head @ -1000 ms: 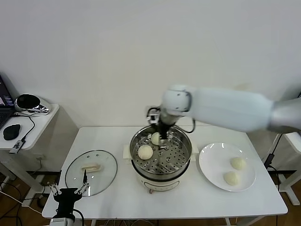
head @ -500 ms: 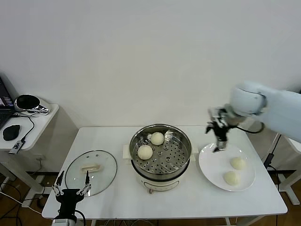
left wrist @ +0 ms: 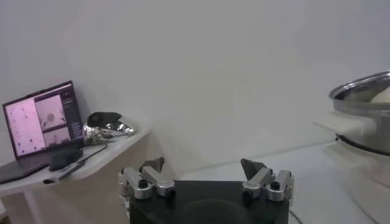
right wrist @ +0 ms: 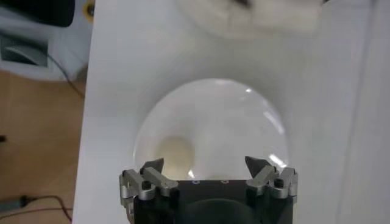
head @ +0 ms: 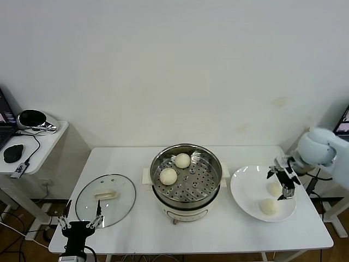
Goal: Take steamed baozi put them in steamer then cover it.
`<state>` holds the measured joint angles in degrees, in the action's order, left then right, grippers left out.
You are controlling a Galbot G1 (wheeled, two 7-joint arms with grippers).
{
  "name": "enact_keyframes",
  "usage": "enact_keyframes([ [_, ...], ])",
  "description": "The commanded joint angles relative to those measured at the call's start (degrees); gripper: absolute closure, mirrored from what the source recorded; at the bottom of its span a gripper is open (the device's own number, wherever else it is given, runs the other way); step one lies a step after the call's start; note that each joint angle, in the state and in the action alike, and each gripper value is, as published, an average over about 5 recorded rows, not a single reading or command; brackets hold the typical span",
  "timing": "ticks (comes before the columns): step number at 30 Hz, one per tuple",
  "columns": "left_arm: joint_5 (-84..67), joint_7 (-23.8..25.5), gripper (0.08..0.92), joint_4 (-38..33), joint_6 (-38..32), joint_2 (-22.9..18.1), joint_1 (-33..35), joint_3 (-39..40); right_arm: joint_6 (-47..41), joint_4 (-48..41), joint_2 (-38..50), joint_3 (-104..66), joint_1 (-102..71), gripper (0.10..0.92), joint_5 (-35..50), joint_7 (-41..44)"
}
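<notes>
Leftmost, parked low at the white table's (head: 131,229) near-left edge: the left gripper (head: 80,222), fingers spread wide, holding nothing. Just beyond it, lying flat on the table, the cover (head: 105,199), cream handle facing up. At centre stood the steamer (head: 187,176), uncovered, with two steamed baozi (head: 168,176) resting on its perforated tray, one nearer, one (head: 182,160) farther back. Farther right lay a white plate (head: 245,191) carrying two more buns (head: 268,206). Hovering over that plate's far side: the right gripper (head: 283,180), fingers spread wide and empty, poised well above the buns (head: 273,188). From the right wrist camera, seen only one bun (right wrist: 175,154) on the plate.
</notes>
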<state>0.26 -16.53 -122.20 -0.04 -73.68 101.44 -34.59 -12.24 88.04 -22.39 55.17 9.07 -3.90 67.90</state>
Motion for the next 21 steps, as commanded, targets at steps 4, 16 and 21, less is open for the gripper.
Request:
enact_keyframes([
  [4, 0.01, 0.0, 0.177, 0.41, -0.09, -0.29, 0.56, -0.52, 3.68, -6.94, -1.8, -12.5, -18.86, 0.203, -6.02, -2.23],
  [16, 0.31, 0.04, 0.177, 0.91, -0.41, -0.58, 0.49, -0.72, 3.63, -12.37, -6.68, -15.7, -21.52, 0.203, -8.64, -5.9],
  [21, 0.29, 0.04, 0.177, 0.92, -0.4, -0.55, 0.41, -0.81, 3.12, -12.99, -7.7, -16.07, -21.54, 0.203, -8.76, -6.21],
])
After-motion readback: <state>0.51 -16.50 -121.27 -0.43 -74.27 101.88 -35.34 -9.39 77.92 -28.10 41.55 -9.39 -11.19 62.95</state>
